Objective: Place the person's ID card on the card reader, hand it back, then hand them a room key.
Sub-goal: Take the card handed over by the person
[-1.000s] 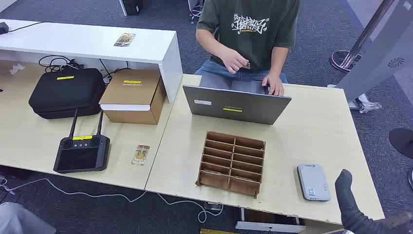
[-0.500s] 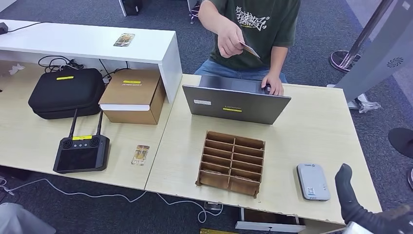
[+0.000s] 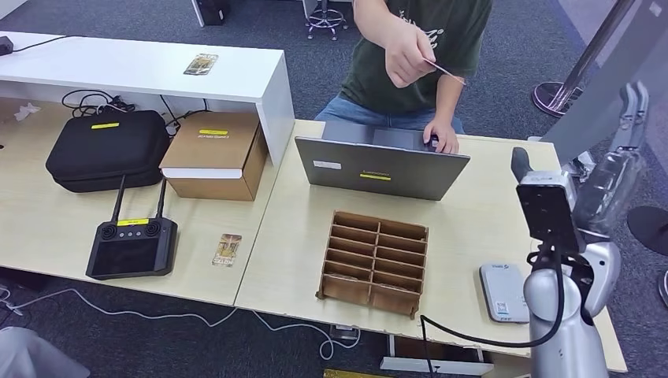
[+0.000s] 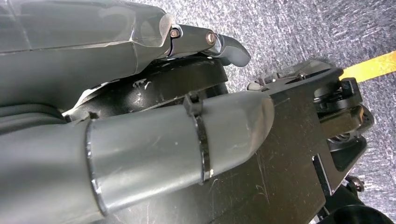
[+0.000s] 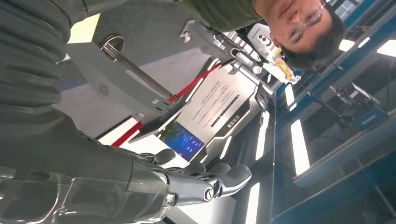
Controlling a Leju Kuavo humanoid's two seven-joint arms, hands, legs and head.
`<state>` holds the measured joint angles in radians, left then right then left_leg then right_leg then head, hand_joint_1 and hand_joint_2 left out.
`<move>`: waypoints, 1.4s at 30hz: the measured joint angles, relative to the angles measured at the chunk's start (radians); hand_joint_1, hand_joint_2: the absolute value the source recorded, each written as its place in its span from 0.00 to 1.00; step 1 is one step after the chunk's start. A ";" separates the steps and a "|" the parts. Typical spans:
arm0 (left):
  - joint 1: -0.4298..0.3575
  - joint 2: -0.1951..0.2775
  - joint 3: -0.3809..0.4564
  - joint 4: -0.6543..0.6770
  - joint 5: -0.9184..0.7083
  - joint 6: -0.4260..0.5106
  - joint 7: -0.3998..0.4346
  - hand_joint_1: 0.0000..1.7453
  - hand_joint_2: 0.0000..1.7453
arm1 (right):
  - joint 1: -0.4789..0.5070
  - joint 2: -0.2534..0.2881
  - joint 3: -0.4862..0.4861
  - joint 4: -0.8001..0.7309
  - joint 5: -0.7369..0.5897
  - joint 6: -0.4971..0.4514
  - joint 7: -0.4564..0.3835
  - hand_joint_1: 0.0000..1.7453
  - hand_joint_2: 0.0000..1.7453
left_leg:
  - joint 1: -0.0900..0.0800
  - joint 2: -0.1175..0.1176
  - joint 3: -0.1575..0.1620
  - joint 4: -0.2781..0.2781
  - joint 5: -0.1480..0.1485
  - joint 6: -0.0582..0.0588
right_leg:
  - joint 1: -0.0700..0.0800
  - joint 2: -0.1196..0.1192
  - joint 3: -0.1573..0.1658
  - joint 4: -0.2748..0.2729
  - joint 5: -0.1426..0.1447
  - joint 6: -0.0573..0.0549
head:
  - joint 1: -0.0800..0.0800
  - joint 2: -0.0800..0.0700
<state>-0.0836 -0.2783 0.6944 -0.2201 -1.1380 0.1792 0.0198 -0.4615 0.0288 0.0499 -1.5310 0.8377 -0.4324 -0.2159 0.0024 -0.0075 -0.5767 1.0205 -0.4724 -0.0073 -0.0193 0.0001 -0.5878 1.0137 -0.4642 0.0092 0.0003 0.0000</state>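
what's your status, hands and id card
Right hand raised beside the desk, empty. Left hand holds nothing. ID card in person's hand above laptop. Card reader bare.

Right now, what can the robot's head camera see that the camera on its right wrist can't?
Only the head view has the desk with the laptop, the wooden slotted tray, the grey card reader and the card the person holds out. Only the right wrist view has ceiling lights and a lit screen. Both show the right hand's fingers, holding nothing, and the person in the green shirt.
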 joint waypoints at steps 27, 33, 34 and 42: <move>-0.021 -0.003 -0.052 0.000 -0.030 -0.009 0.019 0.00 0.00 | -0.338 -0.028 0.170 0.364 0.101 0.084 0.055 0.00 1.00 | 0.000 -0.001 -0.001 0.000 0.001 0.000 | 0.000 -0.001 -0.001 0.000 0.000 0.000 | 0.000 0.000; -0.025 -0.006 -0.066 0.000 -0.034 0.003 0.020 0.00 0.00 | -0.417 -0.009 0.202 0.479 0.095 0.064 0.048 0.00 1.00 | 0.000 -0.002 -0.002 0.000 0.001 0.000 | 0.000 -0.001 -0.001 0.000 0.000 0.000 | 0.000 0.000; -0.026 -0.007 -0.068 0.000 -0.033 0.006 0.019 0.00 0.00 | -0.421 -0.007 0.205 0.492 0.094 0.059 0.046 0.00 1.00 | 0.000 -0.002 -0.002 0.000 0.001 0.000 | 0.000 -0.001 -0.001 0.000 0.000 0.000 | 0.000 0.000; -0.024 -0.012 -0.082 0.000 -0.044 0.014 0.010 0.00 0.00 | -0.426 -0.002 0.216 0.540 0.097 0.047 0.040 0.00 1.00 | 0.000 -0.002 -0.002 0.000 0.001 0.000 | 0.000 -0.001 -0.001 0.000 0.000 0.000 | 0.000 0.000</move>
<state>-0.1079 -0.2901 0.6128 -0.2201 -1.1819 0.1937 0.0302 -0.8873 0.0267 0.2658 -0.9910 0.9350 -0.3853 -0.1761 0.0023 -0.0099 -0.5788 1.0209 -0.4716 -0.0077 -0.0194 -0.0010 -0.5889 1.0135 -0.4640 0.0095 0.0004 0.0000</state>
